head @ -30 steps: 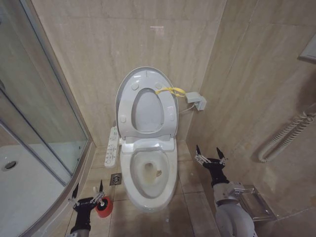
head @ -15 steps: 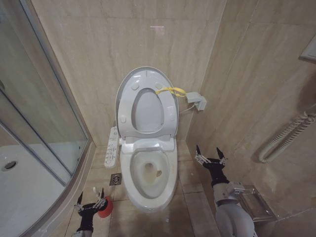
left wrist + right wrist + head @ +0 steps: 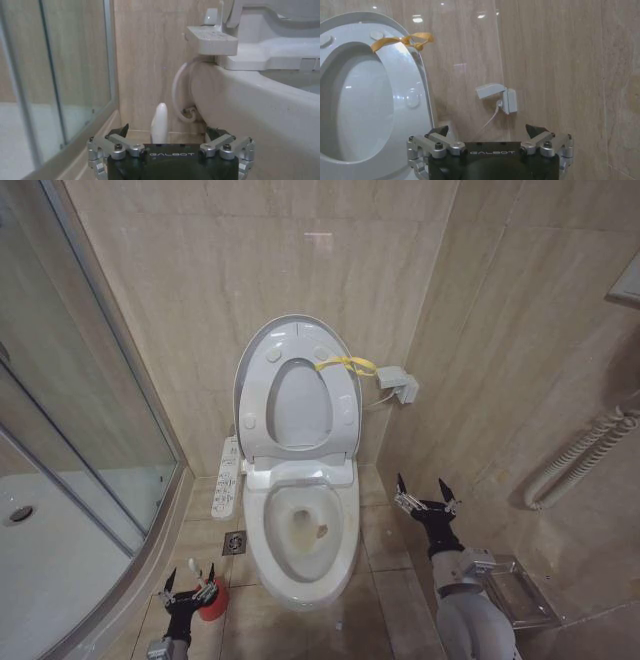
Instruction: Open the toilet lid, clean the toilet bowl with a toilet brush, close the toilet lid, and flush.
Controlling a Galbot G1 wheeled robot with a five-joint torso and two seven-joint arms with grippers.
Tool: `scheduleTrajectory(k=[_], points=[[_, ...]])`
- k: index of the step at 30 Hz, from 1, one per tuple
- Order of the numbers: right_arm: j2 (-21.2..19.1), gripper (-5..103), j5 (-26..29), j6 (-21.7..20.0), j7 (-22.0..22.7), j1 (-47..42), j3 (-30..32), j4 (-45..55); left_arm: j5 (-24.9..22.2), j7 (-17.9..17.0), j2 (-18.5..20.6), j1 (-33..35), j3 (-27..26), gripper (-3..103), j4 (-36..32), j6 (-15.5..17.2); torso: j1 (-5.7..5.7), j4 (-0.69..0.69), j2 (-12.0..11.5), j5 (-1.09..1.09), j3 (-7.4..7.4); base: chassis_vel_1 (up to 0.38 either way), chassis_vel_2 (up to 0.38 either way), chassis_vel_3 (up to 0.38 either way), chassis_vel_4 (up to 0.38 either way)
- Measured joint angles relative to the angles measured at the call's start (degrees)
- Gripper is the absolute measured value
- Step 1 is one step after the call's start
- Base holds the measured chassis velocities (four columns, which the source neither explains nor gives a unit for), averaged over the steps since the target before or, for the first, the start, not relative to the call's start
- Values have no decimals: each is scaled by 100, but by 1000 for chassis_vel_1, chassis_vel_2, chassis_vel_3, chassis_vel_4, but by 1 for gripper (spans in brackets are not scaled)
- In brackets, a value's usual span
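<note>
- The toilet lid (image 3: 297,385) is seen raised against the wall, with the stained toilet bowl (image 3: 300,530) exposed; opening can be judged done, brushing not yet begun.
- The left gripper (image 3: 190,588) is held low beside the bowl, its fingers spread apart, with the toilet brush (image 3: 159,123) standing between and just beyond them in its red holder cup (image 3: 211,604).
- If the fingers are closed off-centre, the thin handle could be knocked aside or the light cup tipped over.
- The bowl's outer wall lies close beside this gripper and could be struck.
- The right gripper (image 3: 427,502) is parked, open, on the bowl's other side, near the wall box (image 3: 498,96); its cable could be snagged.
</note>
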Motion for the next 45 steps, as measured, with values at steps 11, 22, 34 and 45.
scheduleTrajectory(k=[11, 22, 34, 45], points=[[0, 100, 0, 0, 0, 0, 0, 0, -180, 271, -14, -467, 77, 100, 733, 40, 0, 2, 0, 0, 0, 0, 0, 0, 0], [0, 100, 0, 0, 0, 0, 0, 0, -61, 451, -31, -641, 52, 96, 999, -76, 0, 1, 0, 0, 0, 0, 0, 0, 0], [0, 100, 0, 0, 0, 0, 0, 0, 28, 679, -42, -774, -49, 47, 1360, -220, 0, 1, 0, 0, 0, 0, 0, 0, 0], [0, 100, 0, 0, 0, 0, 0, 0, 54, 715, -59, -671, -76, 17, 1171, -317, 0, 2, 0, 0, 0, 0, 0, 0, 0]])
